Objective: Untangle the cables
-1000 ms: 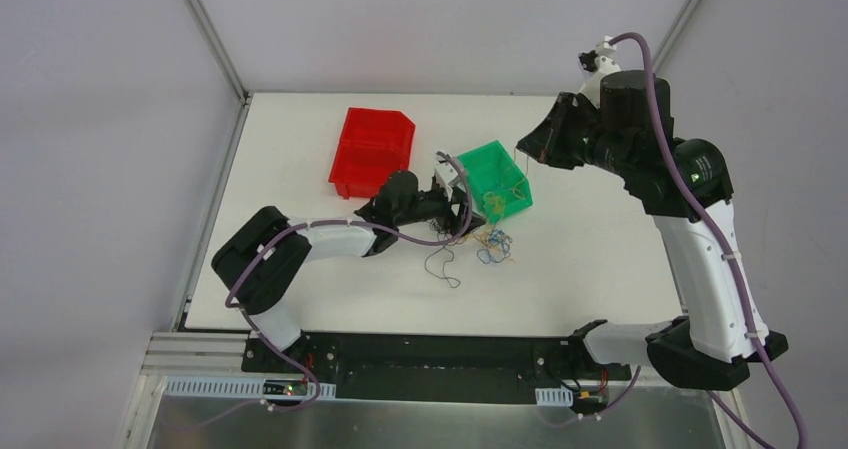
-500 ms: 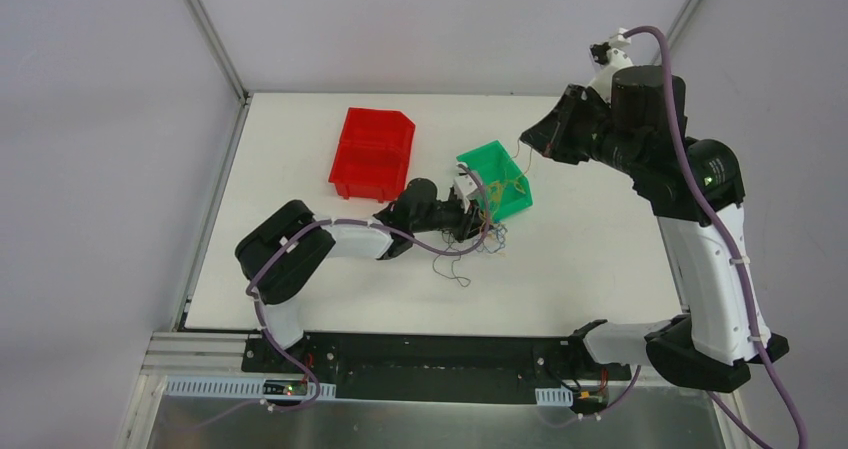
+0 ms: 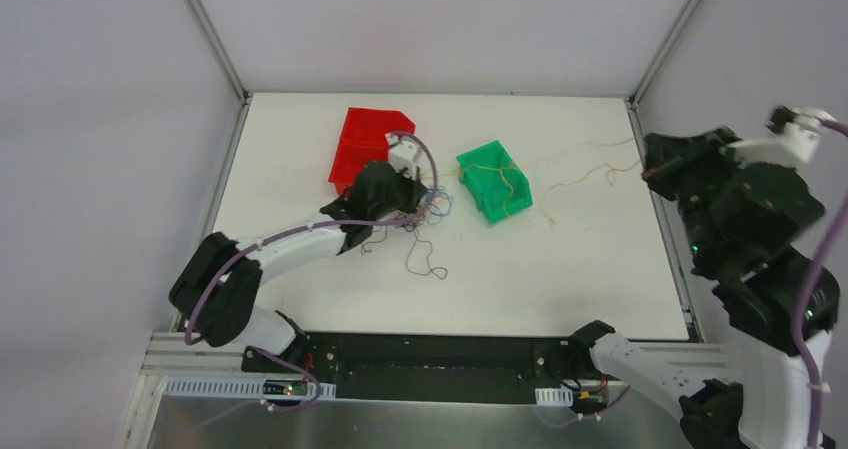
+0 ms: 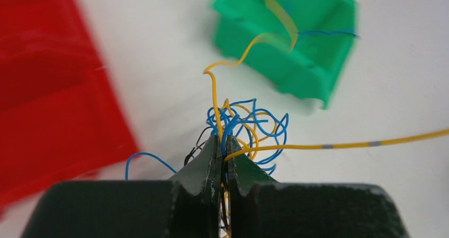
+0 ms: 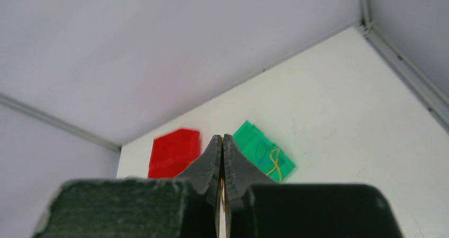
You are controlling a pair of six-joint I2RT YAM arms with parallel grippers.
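Observation:
The cables (image 3: 432, 202) are a small clump of blue, yellow and dark wires between the two bins. My left gripper (image 3: 418, 197) is shut on the clump; in the left wrist view the blue and yellow loops (image 4: 248, 124) bulge out just past the left gripper (image 4: 221, 142). A dark strand (image 3: 421, 259) trails onto the table. One yellow wire (image 3: 585, 164) stretches from the clump to my right gripper (image 3: 647, 169), held high at the right edge. In the right wrist view the right gripper (image 5: 223, 138) is shut on that yellow strand.
A red bin (image 3: 371, 147) sits just left of the clump and a green bin (image 3: 493, 181) just right, with yellow and blue wire loops (image 5: 274, 164) lying in it. The white table (image 3: 560, 279) ends at a metal frame by the walls.
My left gripper has shut on the clump and dragged it left toward the red bin. The right arm has swung far right, drawing a yellow wire out across the table.

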